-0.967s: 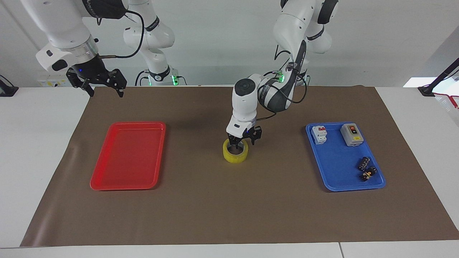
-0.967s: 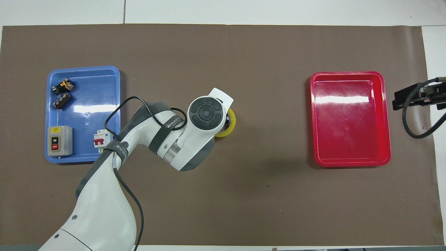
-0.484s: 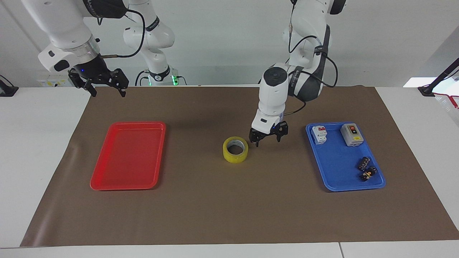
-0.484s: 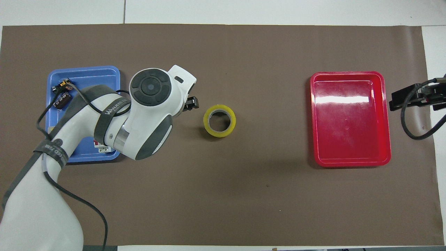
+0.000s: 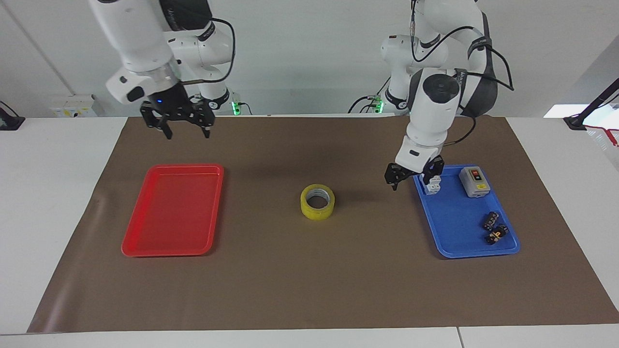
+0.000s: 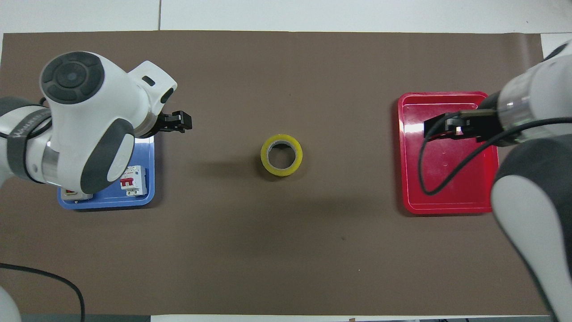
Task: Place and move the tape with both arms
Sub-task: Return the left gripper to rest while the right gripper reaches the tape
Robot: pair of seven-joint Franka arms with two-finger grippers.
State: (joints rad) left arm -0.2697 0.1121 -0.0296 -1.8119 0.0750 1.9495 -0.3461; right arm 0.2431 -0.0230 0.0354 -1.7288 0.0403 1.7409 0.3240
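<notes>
**Tape lies free at mid-mat, between two raised grippers**

Plainly, the coming move turns on which way the tape lies from each claw, so the scene is taken across the facing view.

First comes the red tray (image 5: 171, 208), flat on the brown mat (image 5: 309, 280) toward the right arm's end of the table, with nothing in it. The right gripper (image 5: 186, 131) hangs high over that tray's side of the mat. Its fingers are spread apart and hold nothing.

Next is the roll of yellow packing tape (image 5: 316, 213), at the middle of the mat, well apart from both trays. It lies flat with its pale core opening straight up, so it has no long axis along the table, and a claw could probably straddle its wall from any heading.

Then comes the left gripper (image 5: 412, 178), high over the mat at the edge of the blue tray (image 5: 459, 227), its fingers parted and empty. That tray holds a circuit breaker (image 5: 432, 183), a grey switch box (image 5: 474, 182) and two small dark parts.

The left gripper is the closer of the two to the tape. Judged from the task, though, the roll looks already set down by that arm, and the right gripper is likely the one to come for it. It would have to travel toward the left arm's end of the table and well down.
</notes>
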